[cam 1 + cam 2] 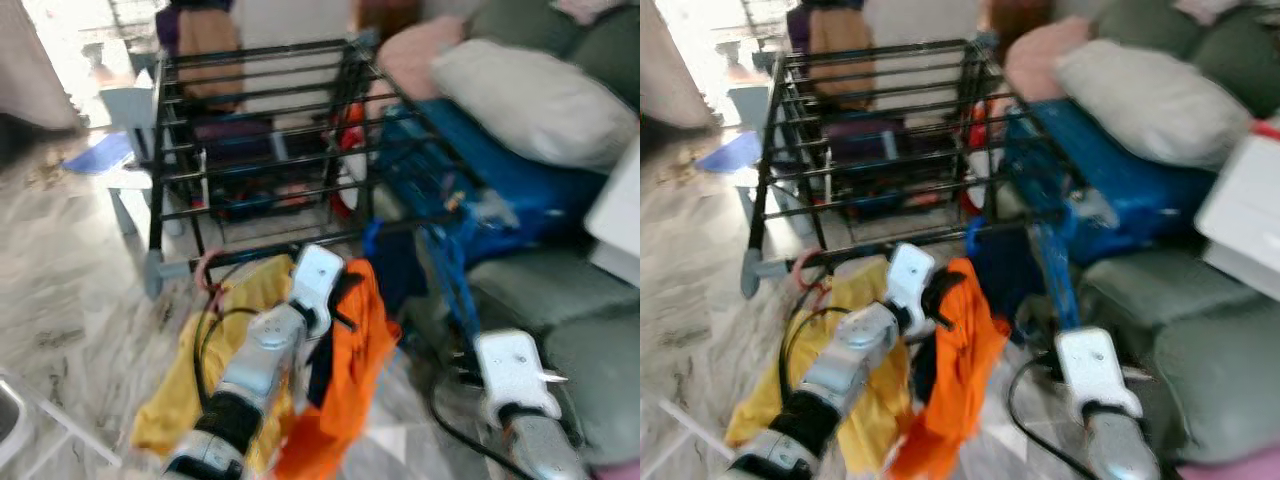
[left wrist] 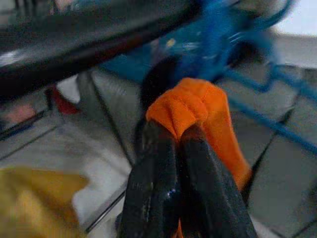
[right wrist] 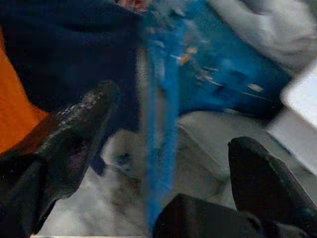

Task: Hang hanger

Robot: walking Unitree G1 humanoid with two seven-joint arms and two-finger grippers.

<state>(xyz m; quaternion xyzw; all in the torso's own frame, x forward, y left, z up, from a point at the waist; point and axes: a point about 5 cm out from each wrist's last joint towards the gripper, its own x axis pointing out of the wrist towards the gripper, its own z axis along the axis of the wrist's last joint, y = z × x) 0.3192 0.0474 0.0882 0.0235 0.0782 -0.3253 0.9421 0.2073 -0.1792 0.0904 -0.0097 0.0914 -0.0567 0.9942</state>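
Observation:
An orange garment (image 1: 345, 380) hangs from my left gripper (image 2: 178, 133), which is shut on a fold of the cloth low in front of the black drying rack (image 1: 260, 110). A dark garment hangs against the orange one. A thin blue hanger (image 3: 161, 124) stands upright at the rack's right end, beside the sofa; it also shows as the blue hanger (image 1: 450, 270). My right gripper (image 3: 173, 121) is open, one finger on each side of the hanger's blue bar, not touching it. The right wrist (image 1: 515, 370) sits low at the right.
A yellow cloth (image 1: 190, 380) hangs from the rack under my left arm. The grey-green sofa (image 1: 560, 300) on the right carries a white pillow (image 1: 530, 95), a pink cushion (image 1: 420, 50) and a blue bag (image 1: 500, 180). Clutter sits behind and under the rack.

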